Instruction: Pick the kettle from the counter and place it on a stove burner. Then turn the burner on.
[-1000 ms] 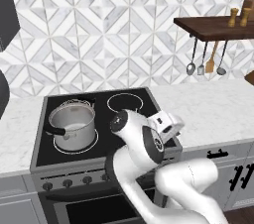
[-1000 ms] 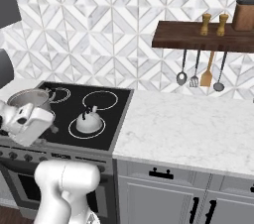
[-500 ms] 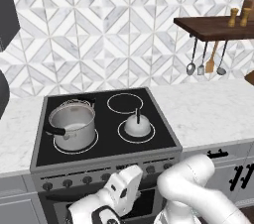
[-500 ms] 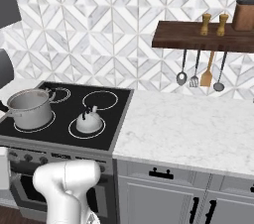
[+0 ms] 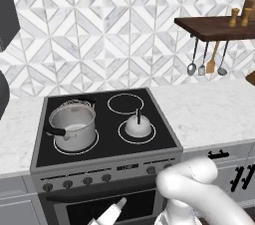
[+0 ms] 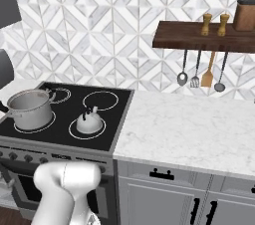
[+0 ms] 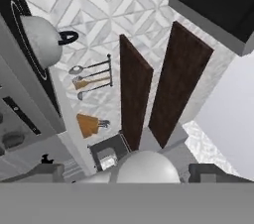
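The small silvery kettle (image 5: 138, 125) (image 6: 89, 123) stands upright on the front right stove burner (image 5: 150, 137) (image 6: 103, 132), free of any grip. In the rolled hand view the kettle (image 7: 40, 39) lies at the upper left, its dark handle pointing right. My arm bends down in front of the stove, and my gripper (image 5: 108, 215) hangs low before the oven door, below the knob row (image 5: 87, 180). The gripper (image 7: 129, 171) shows its tips far apart at the bottom of the hand view, open and holding nothing. The white marble counter (image 5: 209, 109) (image 6: 184, 129) lies right of the stove.
A steel pot (image 5: 73, 125) (image 6: 30, 109) with a black side handle occupies the front left burner. Utensils (image 5: 204, 64) hang under a wooden shelf (image 6: 199, 37) on the right wall. Grey cabinet fronts (image 6: 164, 194) sit below the counter.
My arm has swung down from over the stove's front edge to low in front of the oven. The kettle and pot stay where they were.
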Available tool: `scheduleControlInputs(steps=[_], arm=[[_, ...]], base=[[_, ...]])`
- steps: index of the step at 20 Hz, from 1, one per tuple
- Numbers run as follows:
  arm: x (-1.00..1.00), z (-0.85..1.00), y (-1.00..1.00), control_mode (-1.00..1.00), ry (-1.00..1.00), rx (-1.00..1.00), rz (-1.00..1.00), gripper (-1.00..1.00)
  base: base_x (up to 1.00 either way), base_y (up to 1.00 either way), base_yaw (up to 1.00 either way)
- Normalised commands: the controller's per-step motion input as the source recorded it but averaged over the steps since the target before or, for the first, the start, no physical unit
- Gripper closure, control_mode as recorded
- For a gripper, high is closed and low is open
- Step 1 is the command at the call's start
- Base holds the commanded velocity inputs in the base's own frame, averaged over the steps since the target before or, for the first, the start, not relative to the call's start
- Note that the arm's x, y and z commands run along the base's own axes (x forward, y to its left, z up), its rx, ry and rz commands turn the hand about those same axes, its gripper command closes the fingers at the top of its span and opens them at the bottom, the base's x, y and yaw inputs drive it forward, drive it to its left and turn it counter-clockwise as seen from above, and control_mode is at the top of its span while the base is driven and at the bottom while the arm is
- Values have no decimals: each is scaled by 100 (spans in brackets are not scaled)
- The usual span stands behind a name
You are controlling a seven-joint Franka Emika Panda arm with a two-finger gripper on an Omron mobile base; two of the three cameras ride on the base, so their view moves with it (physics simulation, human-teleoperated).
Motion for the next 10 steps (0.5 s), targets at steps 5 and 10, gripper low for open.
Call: scheduleControlInputs(steps=[5, 10], arm=[[0, -15, 38, -100, -50, 29, -8, -100], [23, 0, 0, -100, -13, 52, 1, -100]], base=[[0, 0, 0], [0, 0, 0]])
